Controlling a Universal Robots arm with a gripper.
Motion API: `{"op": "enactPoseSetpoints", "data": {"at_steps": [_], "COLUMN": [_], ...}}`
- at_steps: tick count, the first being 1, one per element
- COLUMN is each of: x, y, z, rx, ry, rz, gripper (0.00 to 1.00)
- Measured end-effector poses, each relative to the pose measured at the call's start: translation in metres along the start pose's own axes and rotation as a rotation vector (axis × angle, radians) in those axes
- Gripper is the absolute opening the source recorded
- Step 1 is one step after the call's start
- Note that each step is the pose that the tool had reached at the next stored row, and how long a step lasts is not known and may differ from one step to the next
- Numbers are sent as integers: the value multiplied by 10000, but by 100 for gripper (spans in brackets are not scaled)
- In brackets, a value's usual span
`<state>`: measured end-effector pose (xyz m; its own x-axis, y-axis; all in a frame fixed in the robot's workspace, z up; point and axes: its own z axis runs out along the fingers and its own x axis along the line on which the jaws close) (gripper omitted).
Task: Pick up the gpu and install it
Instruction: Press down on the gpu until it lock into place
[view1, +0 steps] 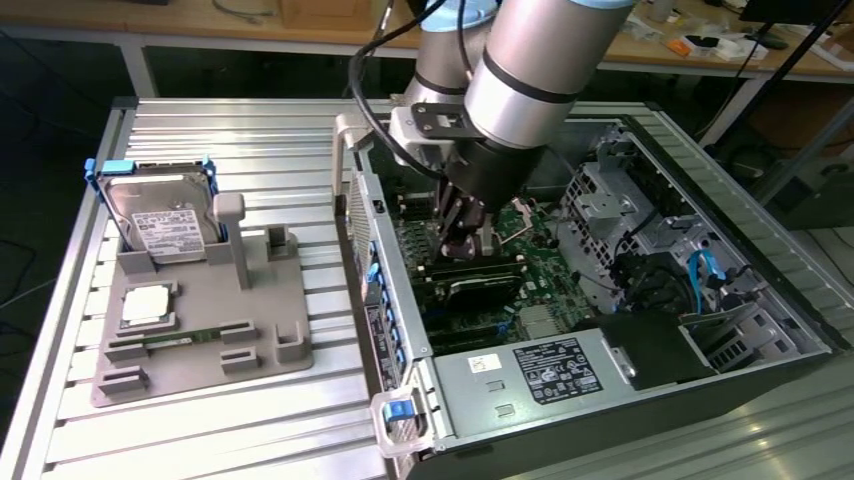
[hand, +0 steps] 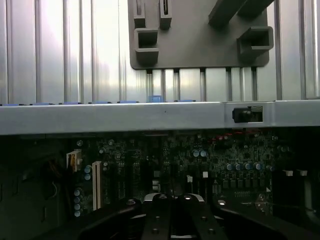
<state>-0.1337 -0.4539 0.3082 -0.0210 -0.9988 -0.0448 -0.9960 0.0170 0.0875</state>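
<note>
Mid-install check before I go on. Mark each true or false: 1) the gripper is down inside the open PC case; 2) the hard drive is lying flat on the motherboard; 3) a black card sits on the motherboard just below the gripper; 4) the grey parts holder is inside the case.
1) The gripper is inside the open PC case, over the motherboard. True.
2) False. The hard drive stands in the grey parts holder outside the case.
3) True. The gpu lies there.
4) False. It rests on the ribbed metal table, at the exterior view's left.
</note>
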Motion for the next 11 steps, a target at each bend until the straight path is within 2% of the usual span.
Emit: {"op": "enactPoseSetpoints", "data": {"at_steps": [4,11], "x": [-5,-6], "y": [-157,-171], "z": [1,2], "rx": [11,11], "ry": [0,1], "rz": [-1,0], "gripper": [11,11]}}
